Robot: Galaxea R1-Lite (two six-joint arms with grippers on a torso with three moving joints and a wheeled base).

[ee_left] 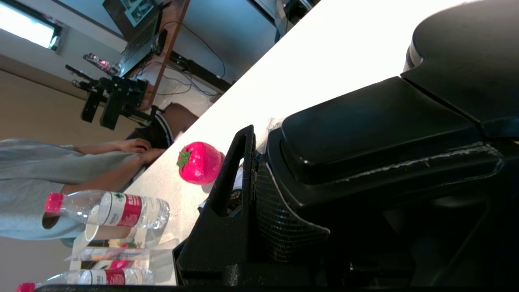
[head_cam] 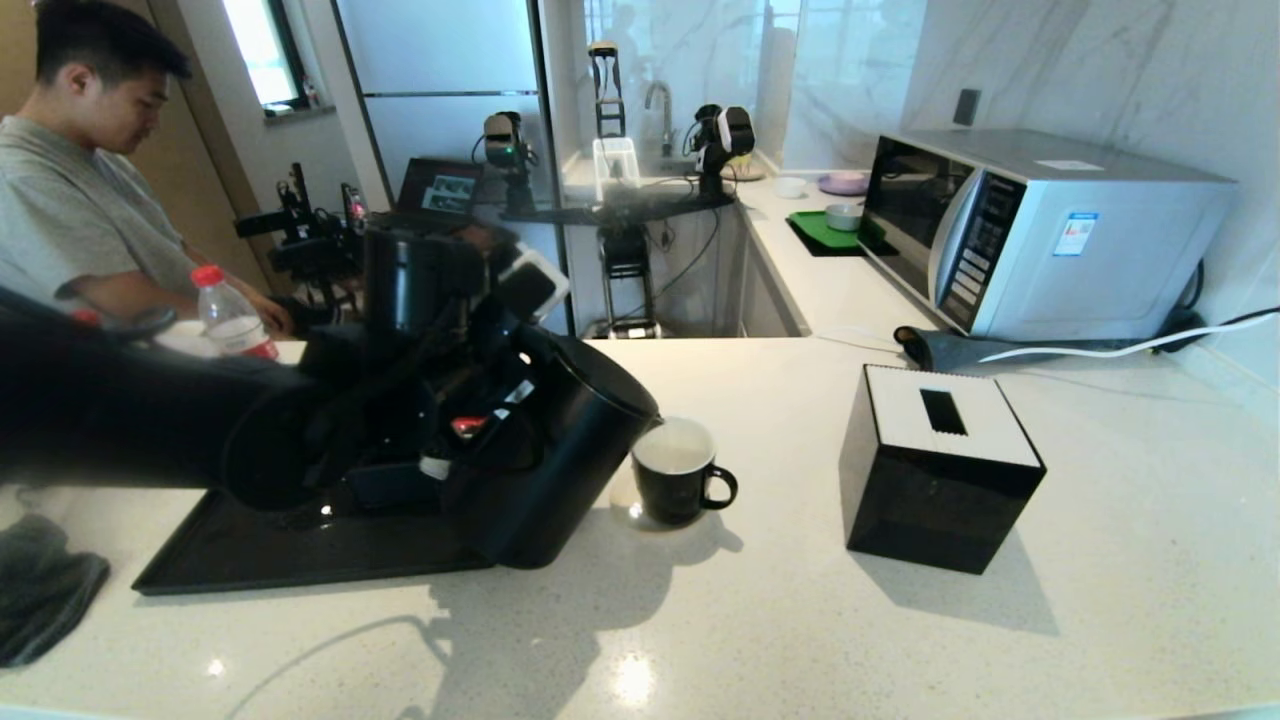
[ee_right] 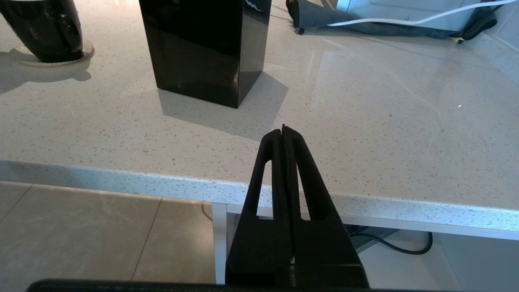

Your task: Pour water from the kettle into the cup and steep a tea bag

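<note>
**Left hand tips the kettle over the cup**

Left hand (head_cam: 470,425) is clamped on the handle of the kettle (head_cam: 560,450), whose body leans toward the cup (head_cam: 677,478) so the spout sits just over the rim; that tilt is what a pour needs, though no liquid can be made out inside the cup. Its lower edge hangs above the near corner of the black tray (head_cam: 270,555) on the counter (head_cam: 800,620). Right hand (ee_right: 284,134) hangs parked off the counter's front edge, fingers pressed together on nothing, out of the way. One tissue box (head_cam: 935,465) stands well to the right of the cup, leaving the pouring path free. Count: one kettle, one cup, one tray, one tissue box. No tea bag is visible, so steeping looks not yet begun.
</note>
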